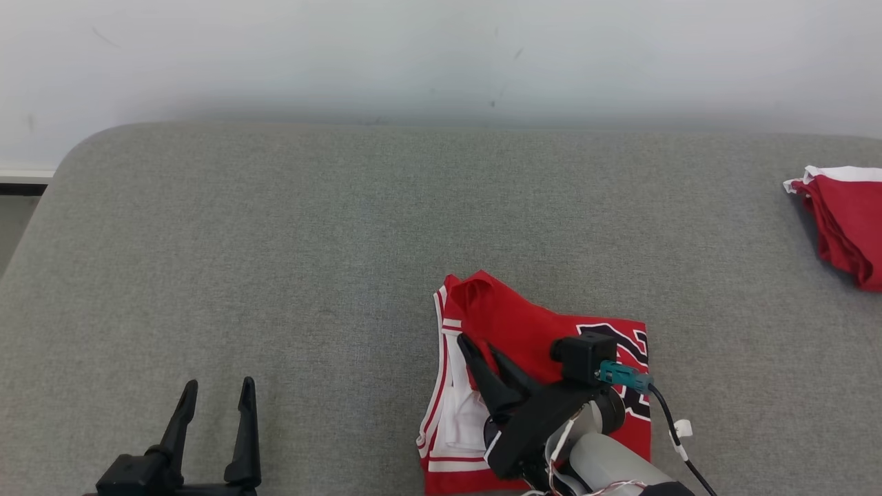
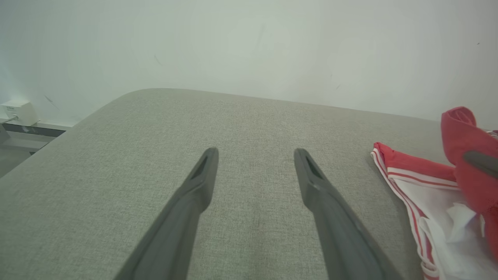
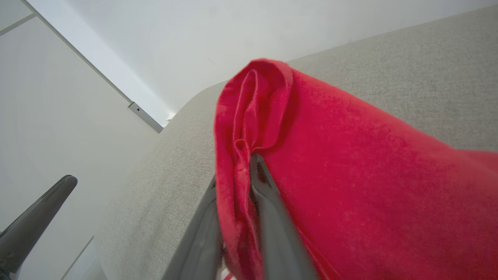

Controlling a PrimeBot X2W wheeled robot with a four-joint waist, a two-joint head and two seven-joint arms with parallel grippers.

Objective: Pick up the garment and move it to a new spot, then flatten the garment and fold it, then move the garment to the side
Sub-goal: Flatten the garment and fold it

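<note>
The garment (image 1: pixel 537 331), a red jersey with white trim and black lettering, lies folded on the grey padded table (image 1: pixel 275 275) at the near middle. My right gripper (image 1: pixel 477 344) is over its left part and is shut on a raised fold of the red cloth. In the right wrist view the garment (image 3: pixel 350 175) drapes over and between the two fingers of the right gripper (image 3: pixel 235 167). My left gripper (image 1: pixel 219 381) rests open near the front left with nothing in it. In the left wrist view the left gripper (image 2: pixel 255 150) has bare table between its fingers, and the garment (image 2: pixel 439 194) lies to the right.
A second pile of red cloth (image 1: pixel 847 220) sits at the table's far right edge. A pale wall (image 1: pixel 441 55) stands behind the table. The table's rounded left corner (image 1: pixel 76 151) drops off to the floor.
</note>
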